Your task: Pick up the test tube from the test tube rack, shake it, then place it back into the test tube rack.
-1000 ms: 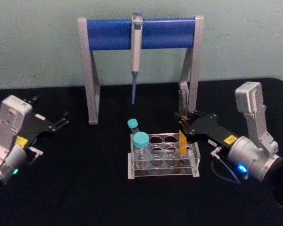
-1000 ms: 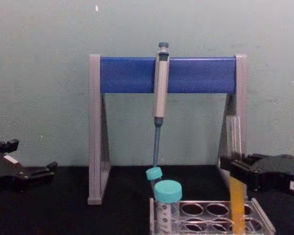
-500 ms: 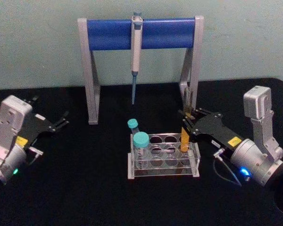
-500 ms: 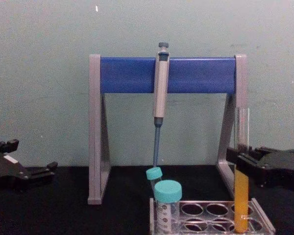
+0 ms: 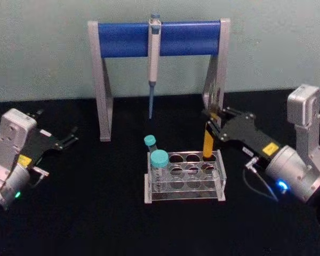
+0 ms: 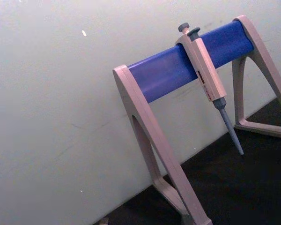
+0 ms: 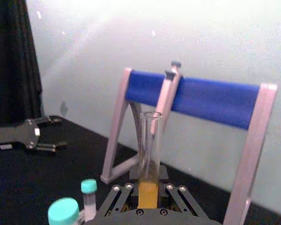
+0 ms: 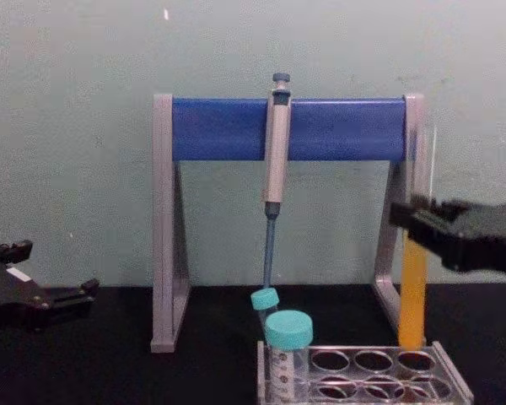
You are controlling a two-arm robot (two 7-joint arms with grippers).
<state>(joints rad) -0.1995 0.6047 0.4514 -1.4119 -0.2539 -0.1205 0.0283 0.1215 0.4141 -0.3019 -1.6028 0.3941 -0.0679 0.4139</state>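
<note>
While the left claw [image 5: 71,137] lies idle at the far left of the bench [image 5: 96,213], fingers apart, the work is on the right. Centre rear: grey-and-blue pipette stand [image 5: 122,38] with a pipette [image 5: 153,58] hanging from its bar. Centre front: test tube rack [image 5: 184,193], with two teal-capped tubes [image 5: 159,159] standing at its left end. Right: right claw [image 5: 209,121] clamped on the test tube [image 5: 208,144] at about mid-height, near the top of the orange-yellow liquid. The tube is upright, its round bottom just above the rack's rear right hole and, in the chest view, seemingly just clear of the rim. Step in hand, as judged: the pick-up, at the point where the tube leaves the rack; shaking not yet begun. The next move calls for more height and some distance from the stand's right leg close behind, then a shake mild enough to keep the liquid below the open mouth, with a firm hold on the smooth glass
</note>
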